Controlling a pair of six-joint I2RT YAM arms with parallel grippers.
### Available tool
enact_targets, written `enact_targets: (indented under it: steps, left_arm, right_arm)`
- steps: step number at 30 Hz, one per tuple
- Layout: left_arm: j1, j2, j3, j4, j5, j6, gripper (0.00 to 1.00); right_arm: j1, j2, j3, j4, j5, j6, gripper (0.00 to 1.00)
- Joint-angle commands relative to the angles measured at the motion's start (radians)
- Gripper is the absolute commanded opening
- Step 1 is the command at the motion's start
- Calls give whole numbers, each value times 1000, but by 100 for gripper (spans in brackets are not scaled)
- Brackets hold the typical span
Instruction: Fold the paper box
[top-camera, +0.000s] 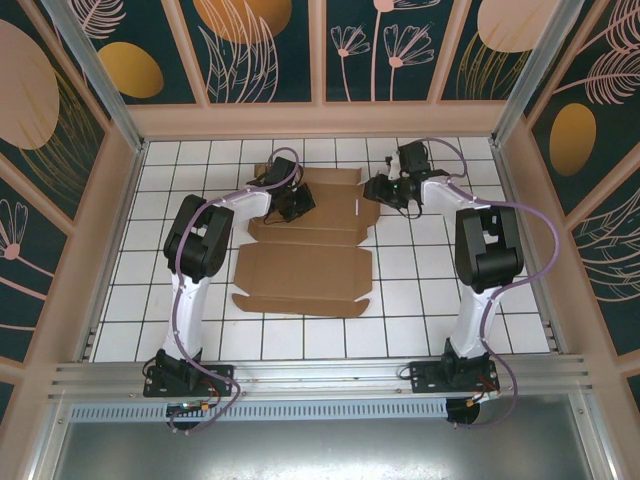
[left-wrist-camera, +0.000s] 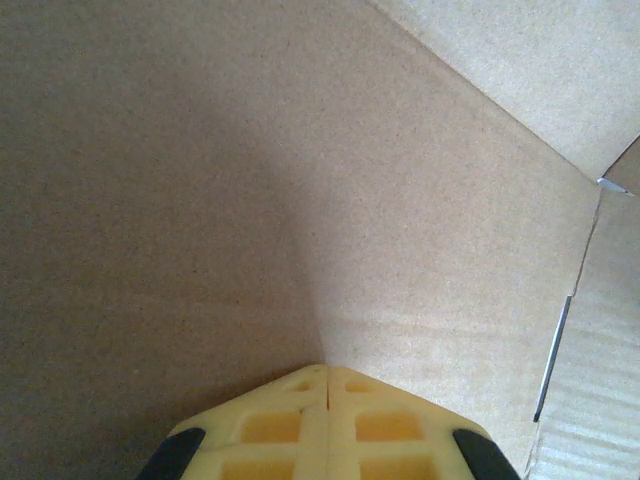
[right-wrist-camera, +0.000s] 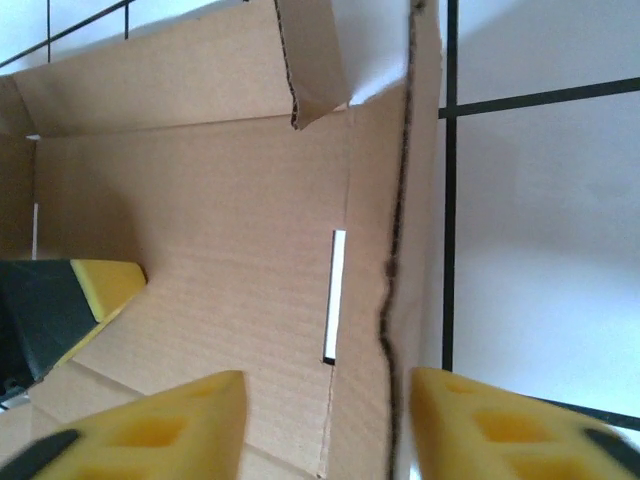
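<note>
The paper box (top-camera: 305, 275) lies as a brown die-cut sheet on the white tiled table, its far part partly raised. My left gripper (top-camera: 292, 208) is shut with nothing between its fingers. In the left wrist view its yellow tips (left-wrist-camera: 328, 385) press on the cardboard panel (left-wrist-camera: 300, 180). My right gripper (top-camera: 377, 190) is at the box's far right edge. There it stands open (right-wrist-camera: 325, 420), with the torn edge of the box's side flap (right-wrist-camera: 400, 250) running between its fingers and touching neither. A narrow slot (right-wrist-camera: 333, 295) shows in that panel. One left finger (right-wrist-camera: 105, 282) rests on the cardboard at the left.
Wooden walls (top-camera: 520, 180) enclose the white tiled table (top-camera: 430, 290) on three sides. An aluminium rail (top-camera: 320, 372) runs along the near edge, where both arm bases are bolted. Bare tiles lie left and right of the box.
</note>
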Motion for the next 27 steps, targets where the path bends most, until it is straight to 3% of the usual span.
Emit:
enact_targets:
  steps: [1, 5, 8, 13, 18, 24, 26, 27]
  left_arm:
    - [12, -14, -14, -61, -7, 18, 0]
    - [13, -11, -12, -64, -7, 19, 0]
    - [13, -10, -3, -71, -10, 23, 0]
    - [13, -6, 9, -77, -8, 18, 0]
    - [14, -2, 6, -66, 2, 4, 0]
    - [14, -7, 6, -70, 1, 7, 0]
    - [13, -12, 8, -75, -1, 10, 0]
    - [13, -15, 7, -77, -2, 13, 0]
  right_arm:
    - [-6, -24, -3, 31, -19, -5, 32]
    - [24, 18, 69, -67, 107, -53, 10]
    - [92, 97, 190, -217, 346, -120, 3]
    - [229, 272, 395, -417, 801, -195, 0]
    - [326, 441, 533, -513, 1073, -234, 0]
    - [374, 528, 625, -542, 1161, -222, 0]
    - [364, 464, 599, -506, 1123, -210, 10]
    - [354, 411, 564, -463, 1075, -211, 21]
